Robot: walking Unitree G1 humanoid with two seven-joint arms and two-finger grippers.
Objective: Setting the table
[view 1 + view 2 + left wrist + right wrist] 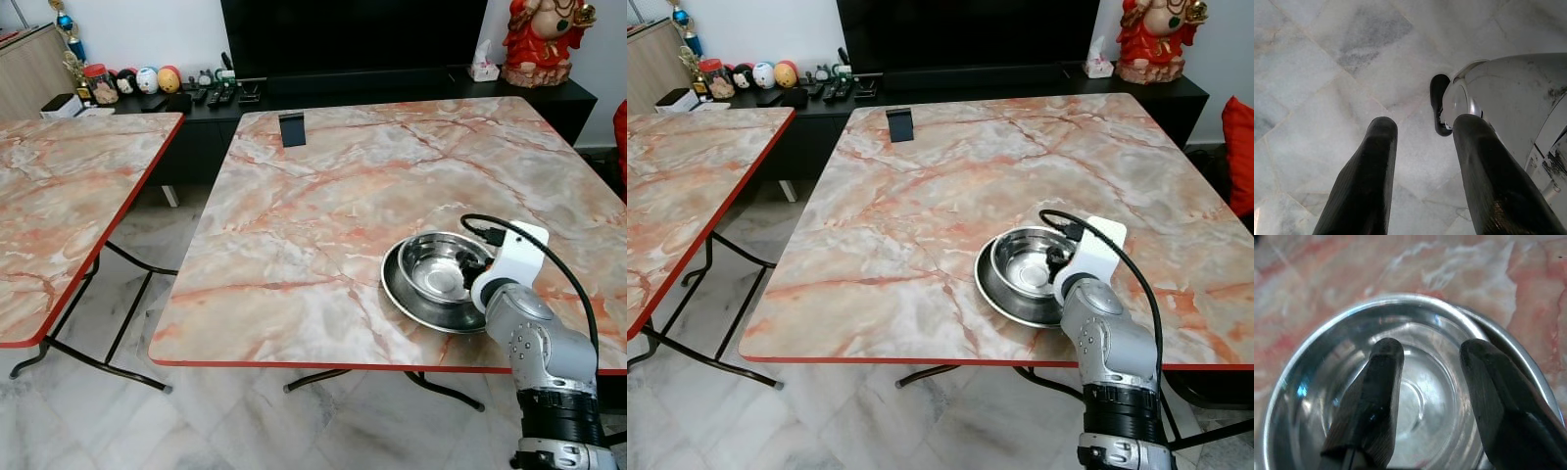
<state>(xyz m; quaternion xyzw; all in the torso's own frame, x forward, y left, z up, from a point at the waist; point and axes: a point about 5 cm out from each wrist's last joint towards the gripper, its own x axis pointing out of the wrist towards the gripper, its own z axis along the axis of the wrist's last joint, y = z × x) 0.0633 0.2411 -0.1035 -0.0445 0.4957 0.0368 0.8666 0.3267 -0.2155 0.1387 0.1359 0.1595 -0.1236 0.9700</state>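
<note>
Bowl nested in plate, right gripper above

Bowl (pixel 438 266) sits in one steel plate (pixel 407 302) at the near right of the table (pixel 323 196). I judge both light, stiff and slippery; I'd pinch the bowl's rim. My right gripper (pixel 1432 357) hangs released over it, grasping nothing. Left gripper (pixel 1422 132), also released, idles above the floor (pixel 1317 58).

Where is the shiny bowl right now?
The steel bowl sits in a steel plate near the marble table's front edge, on the robot's right, with the right gripper just above it.
</note>
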